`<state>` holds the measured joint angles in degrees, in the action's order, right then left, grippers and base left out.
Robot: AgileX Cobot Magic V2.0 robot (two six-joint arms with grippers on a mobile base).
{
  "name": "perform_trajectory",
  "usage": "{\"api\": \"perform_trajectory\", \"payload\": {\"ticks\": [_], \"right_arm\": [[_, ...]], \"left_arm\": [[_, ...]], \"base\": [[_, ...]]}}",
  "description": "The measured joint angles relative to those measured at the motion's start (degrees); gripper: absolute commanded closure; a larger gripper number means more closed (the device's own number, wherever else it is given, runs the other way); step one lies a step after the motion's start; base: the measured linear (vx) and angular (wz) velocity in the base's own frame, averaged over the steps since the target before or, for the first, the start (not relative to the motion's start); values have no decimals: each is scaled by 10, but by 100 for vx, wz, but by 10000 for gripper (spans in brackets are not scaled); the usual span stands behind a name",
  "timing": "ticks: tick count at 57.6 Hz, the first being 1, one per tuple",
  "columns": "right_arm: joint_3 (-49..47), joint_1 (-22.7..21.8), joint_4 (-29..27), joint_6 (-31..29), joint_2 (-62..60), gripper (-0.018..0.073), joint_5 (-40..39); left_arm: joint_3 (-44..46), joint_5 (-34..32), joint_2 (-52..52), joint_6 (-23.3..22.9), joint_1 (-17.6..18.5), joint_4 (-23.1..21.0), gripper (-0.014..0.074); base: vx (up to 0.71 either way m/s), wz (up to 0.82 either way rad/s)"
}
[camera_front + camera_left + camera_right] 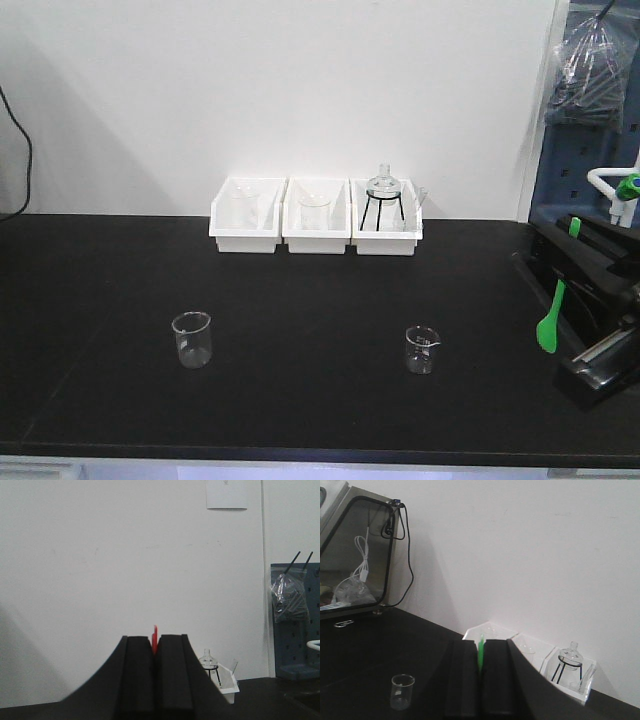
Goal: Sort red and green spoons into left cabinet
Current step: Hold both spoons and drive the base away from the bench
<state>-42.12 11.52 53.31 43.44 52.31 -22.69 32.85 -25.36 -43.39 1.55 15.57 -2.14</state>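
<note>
Red spoon (pixel 154 639) and green spoon (pixel 481 652) between fingers (pixel 462 680); beakers (pixel 191 339), possibly glassware-filled bins (pixel 245 243) ahead.

We see a plain white wall (pixel 300 90) behind a long black desk (pixel 300 410), evenly lit, with a soft shadow on the wall's left side; a blue pegboard (pixel 575 170) stands past the desk's right edge; a sheet of paper (pixel 226 494) is stuck high on the wall; toward the desk's left end sits a glass-fronted metal box (pixel 355 555), with a black cable (pixel 410 570) hanging beside it.
</note>
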Motion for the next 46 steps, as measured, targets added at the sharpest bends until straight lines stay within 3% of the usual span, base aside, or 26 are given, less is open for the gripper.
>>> {"api": "perform_trajectory", "payload": {"ticks": [17,46], "right_arm": [[0,0,0,0,0,568,0],[0,0,0,0,0,568,0]], "left_arm": [[0,0,0,0,0,0,485],[0,0,0,0,0,0,485]], "base": [[-19,31],[-11,56]]}}
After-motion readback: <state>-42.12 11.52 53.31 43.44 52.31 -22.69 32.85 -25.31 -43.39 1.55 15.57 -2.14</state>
